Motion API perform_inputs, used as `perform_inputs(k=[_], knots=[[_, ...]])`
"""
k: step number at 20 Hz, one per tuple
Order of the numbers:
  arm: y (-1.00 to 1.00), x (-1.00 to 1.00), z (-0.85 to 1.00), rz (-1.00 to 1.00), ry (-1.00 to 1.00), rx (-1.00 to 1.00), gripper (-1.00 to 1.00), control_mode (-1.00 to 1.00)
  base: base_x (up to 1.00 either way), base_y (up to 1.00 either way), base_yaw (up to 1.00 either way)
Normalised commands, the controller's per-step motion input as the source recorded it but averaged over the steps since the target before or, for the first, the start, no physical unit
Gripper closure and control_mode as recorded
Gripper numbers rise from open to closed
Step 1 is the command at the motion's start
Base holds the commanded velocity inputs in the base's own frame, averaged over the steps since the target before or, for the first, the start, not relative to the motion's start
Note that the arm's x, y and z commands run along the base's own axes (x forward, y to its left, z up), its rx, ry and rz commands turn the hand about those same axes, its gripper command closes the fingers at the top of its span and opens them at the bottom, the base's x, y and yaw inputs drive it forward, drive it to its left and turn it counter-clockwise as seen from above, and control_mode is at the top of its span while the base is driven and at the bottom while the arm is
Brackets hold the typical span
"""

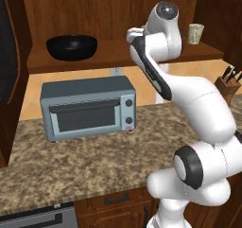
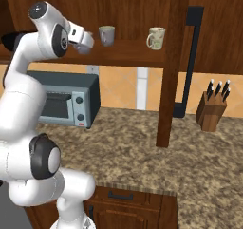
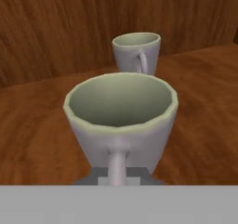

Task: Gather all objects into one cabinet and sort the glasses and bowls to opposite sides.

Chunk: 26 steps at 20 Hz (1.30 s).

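Both base views look forward and down from behind the arm, left and right, sharing the toaster oven and cabinet shelf. The hand view sits close over a held cup.

A glossy black bowl and a pale grey cup sit on a reddish-brown wooden cabinet shelf, beside a speckled cream cup, above a blue-grey toaster oven on a brown-speckled granite counter.

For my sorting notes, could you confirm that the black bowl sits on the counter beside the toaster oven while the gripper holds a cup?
Not quite: the black bowl sits on the cabinet shelf above the toaster oven, as the left base view shows. The gripper does hold a cup.
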Motion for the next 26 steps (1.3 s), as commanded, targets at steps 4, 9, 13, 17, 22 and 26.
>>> perform_inputs(k=[4,9,13,17,22,26], knots=[[-0.66,-0.16,0.0,-0.22,0.02,0.0,1.0,-1.0,0.0,0.0,0.0],[-0.59,0.0,0.0,-0.28,0.01,0.0,1.0,-1.0,0.0,0.0,0.0],[-0.49,0.11,0.08,-0.26,0.0,0.0,1.0,-1.0,0.0,0.0,0.0],[-0.52,0.2,0.08,-0.19,0.03,0.0,1.0,-1.0,0.0,0.0,0.0],[-0.61,0.09,0.0,-0.13,0.07,0.0,1.0,-1.0,0.0,0.0,0.0],[-0.68,0.11,0.0,-0.09,0.05,0.0,1.0,-1.0,0.0,0.0,0.0]])
